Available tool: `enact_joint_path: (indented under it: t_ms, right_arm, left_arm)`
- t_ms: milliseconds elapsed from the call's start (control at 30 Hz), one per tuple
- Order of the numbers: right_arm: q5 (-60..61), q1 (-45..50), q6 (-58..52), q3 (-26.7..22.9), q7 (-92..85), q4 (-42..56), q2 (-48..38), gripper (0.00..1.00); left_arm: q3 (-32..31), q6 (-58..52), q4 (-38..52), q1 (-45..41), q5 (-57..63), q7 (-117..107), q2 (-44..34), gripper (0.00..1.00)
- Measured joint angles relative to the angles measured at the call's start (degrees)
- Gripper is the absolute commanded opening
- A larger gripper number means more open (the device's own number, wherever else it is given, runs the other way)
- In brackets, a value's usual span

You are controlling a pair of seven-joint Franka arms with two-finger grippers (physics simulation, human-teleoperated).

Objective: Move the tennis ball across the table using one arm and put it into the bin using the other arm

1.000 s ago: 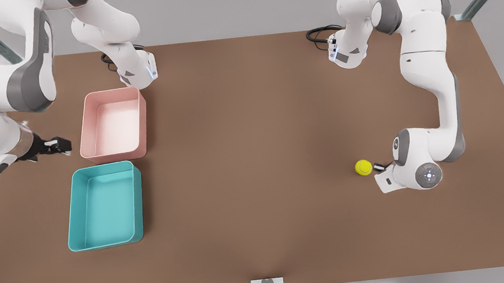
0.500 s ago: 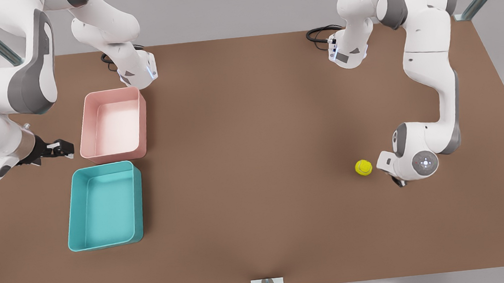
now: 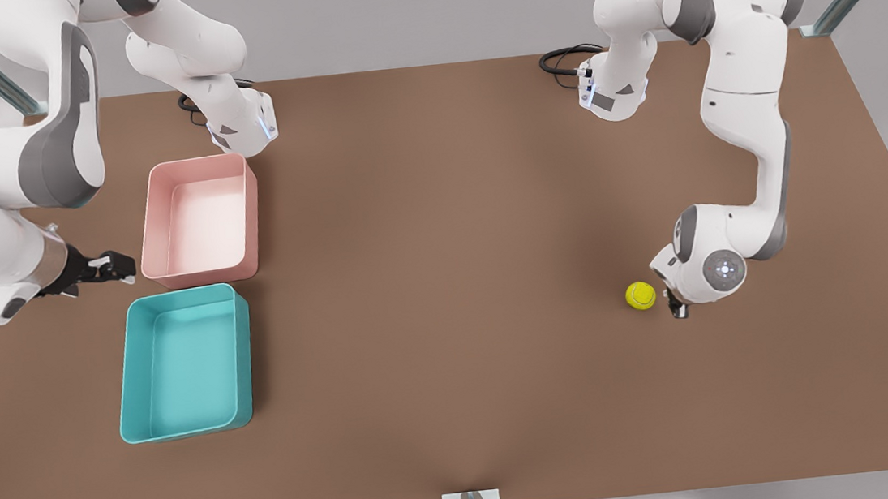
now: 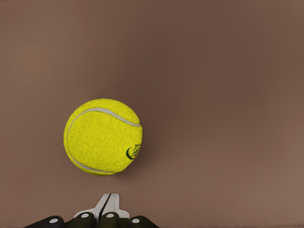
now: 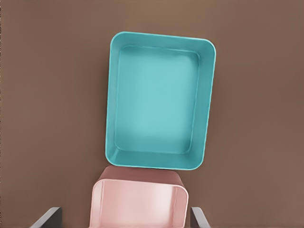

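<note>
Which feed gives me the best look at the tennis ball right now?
The left wrist view: the tennis ball sits large and close, seam and logo visible, just ahead of the left end effector. The front view shows it small on the table.

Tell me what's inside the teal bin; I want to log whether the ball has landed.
Nothing lies inside the bin: its whole floor shows bare in the front and right wrist views. The tennis ball sits on the table beside the left gripper.
</note>
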Motion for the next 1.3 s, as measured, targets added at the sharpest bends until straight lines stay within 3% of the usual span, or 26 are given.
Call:
enact_joint_path:
  t_ms: [333, 500, 700, 733, 767, 833, 867, 933, 1167, 1300]
  right_arm:
    - [0.83, -0.03, -0.07, -0.01, 0.03, -0.23, 0.48, 1.00]
    - [1.00, 0.11, -0.08, 0.00, 0.06, 0.14, 0.99, 1.00]
    - [1.04, 0.22, -0.08, 0.01, 0.08, 0.29, 1.31, 1.00]
    - [1.04, 0.22, -0.09, 0.02, 0.08, 0.29, 1.31, 1.00]
    - [1.04, 0.21, -0.09, 0.05, 0.08, 0.29, 1.31, 1.00]
    - [1.07, 0.23, -0.09, 0.04, 0.09, 0.29, 1.32, 1.00]
    - [1.04, 0.24, -0.09, 0.07, 0.09, 0.29, 1.36, 1.00]
    - [0.67, 1.17, -0.03, 0.27, 0.07, 0.52, 2.21, 1.00]
    - [0.50, 17.09, 2.74, 0.55, 3.65, 2.82, 11.43, 1.00]
    - [-0.33, 19.03, 7.49, 0.46, 7.65, -7.60, 7.99, 1.00]
  left_arm:
    - [0.17, 3.21, -0.36, -1.21, 0.04, 2.97, 0.88, 0.21]
    - [-0.20, 3.38, 3.44, -17.19, -1.43, -5.22, 1.86, 0.21]
    - [1.35, -1.26, 11.41, -11.29, -13.77, -22.13, -0.45, 0.21]
    - [2.53, -5.57, 17.88, -11.09, -13.21, -25.55, -0.97, 0.26]
    - [3.11, -13.01, 28.52, -10.98, -11.71, -28.95, -1.30, 1.00]
    - [4.11, -28.95, 42.77, -10.90, -8.94, -35.75, -4.96, 1.00]
    - [4.36, -33.95, 40.21, -10.80, -9.55, -39.58, -11.05, 1.00]
    - [4.64, -42.09, 37.87, -10.47, -10.08, -46.82, -15.86, 1.00]
    - [3.55, -55.47, 36.29, -10.24, -11.28, -66.18, -15.06, 1.00]
    - [3.30, -58.41, 36.25, -10.22, -11.45, -74.02, -14.94, 1.00]
